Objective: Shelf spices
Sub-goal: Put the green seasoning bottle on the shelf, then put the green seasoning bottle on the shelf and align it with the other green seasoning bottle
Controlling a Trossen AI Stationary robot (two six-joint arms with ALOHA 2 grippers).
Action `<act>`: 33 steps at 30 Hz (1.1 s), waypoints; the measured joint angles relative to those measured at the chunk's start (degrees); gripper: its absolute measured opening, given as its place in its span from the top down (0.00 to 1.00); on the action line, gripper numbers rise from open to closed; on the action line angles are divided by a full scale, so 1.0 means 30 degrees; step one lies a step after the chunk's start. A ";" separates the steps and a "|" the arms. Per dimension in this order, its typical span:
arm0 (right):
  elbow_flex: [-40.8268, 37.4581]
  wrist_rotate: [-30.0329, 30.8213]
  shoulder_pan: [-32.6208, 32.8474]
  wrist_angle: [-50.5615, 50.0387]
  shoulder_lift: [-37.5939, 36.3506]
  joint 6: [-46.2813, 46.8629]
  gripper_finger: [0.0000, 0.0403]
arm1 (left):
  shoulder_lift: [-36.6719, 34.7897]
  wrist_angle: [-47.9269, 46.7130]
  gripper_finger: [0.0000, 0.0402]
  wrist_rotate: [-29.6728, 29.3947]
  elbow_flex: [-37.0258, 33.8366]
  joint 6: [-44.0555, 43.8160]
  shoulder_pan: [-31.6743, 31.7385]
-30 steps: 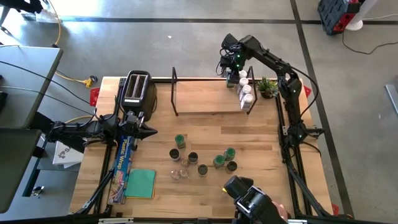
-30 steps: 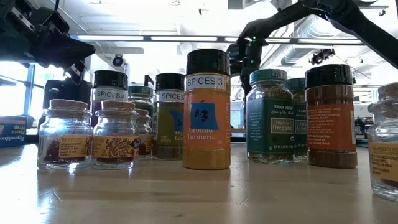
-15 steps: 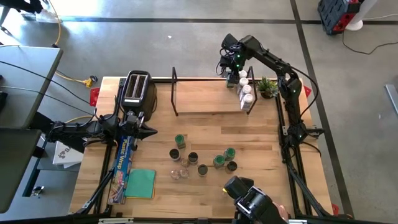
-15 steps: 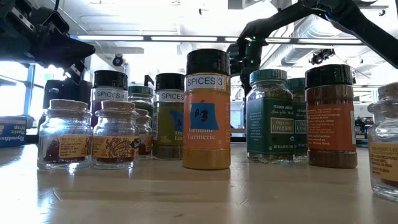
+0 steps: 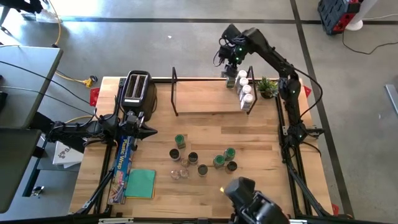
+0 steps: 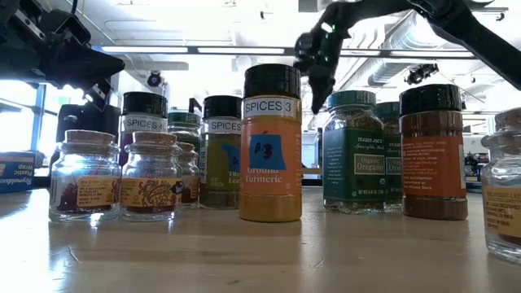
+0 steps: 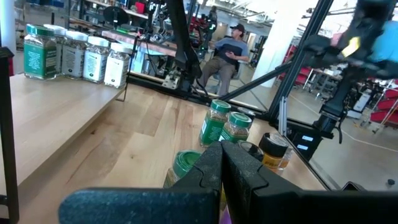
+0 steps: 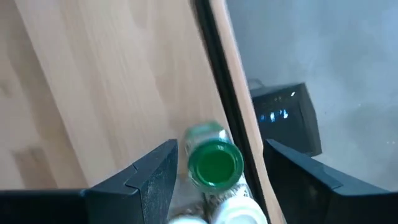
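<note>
Hovering gripper: the right gripper (image 5: 227, 57) hung above the far right end of the shelf (image 5: 205, 96), its fingers (image 8: 155, 177) spread apart with nothing between them
Jar below it: a green-lidded jar (image 8: 214, 163) stood upright on the shelf board just under the parted fingers, touching neither
Row on the shelf: a line of jars (image 5: 246, 92) ran along the shelf's right end, white lids nearest the front, the green-lidded one at the back
Shelf: light board with black wire ends, set at the far side of the table (image 5: 261, 186), between the toaster (image 5: 135, 88) and the potted plant (image 5: 268, 86)
Loose jars: a cluster of spices (image 5: 202, 159) stood on the table in front of the shelf, well apart from it; green and dark lids, four small clear glass ones (image 6: 114, 175) among them
Yellow jar: tall, dark lid, label reading SPICES 3 (image 6: 270, 144), in that cluster
Waiting arm: the left gripper (image 5: 148, 130) was held well above the table in front of the toaster, left of the cluster, fingers (image 7: 211, 171) pressed together and holding nothing
Left edge: a blue box of wrap (image 5: 122, 163) and a green cloth (image 5: 140, 183) lay on the table left of the cluster
</note>
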 joint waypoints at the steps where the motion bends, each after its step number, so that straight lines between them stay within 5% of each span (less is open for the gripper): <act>1: 0.0110 -0.0199 0.0184 0.0140 -0.0210 0.0501 0.43 | 0.0006 -0.0007 1.00 0.0000 0.0000 -0.0007 0.0007; 8: -0.0855 -0.4616 0.3231 0.0492 -0.3269 0.2611 0.44 | 0.0003 -0.0007 1.00 0.0000 0.0000 -0.0006 0.0007; 15: -0.1171 -0.5146 0.8595 0.0289 -0.4817 0.3206 0.51 | 0.0006 -0.0007 1.00 0.0000 0.0000 -0.0007 0.0007; 27: -1.0194 -0.5234 1.3247 -0.1185 -0.5364 0.8440 0.52 | 0.0006 -0.0007 1.00 0.0000 0.0000 -0.0002 0.0004; 33: -1.2039 -0.7557 1.5356 0.0656 -0.5372 0.6775 0.52 | 0.0006 -0.0010 1.00 0.0000 0.0000 -0.0002 0.0005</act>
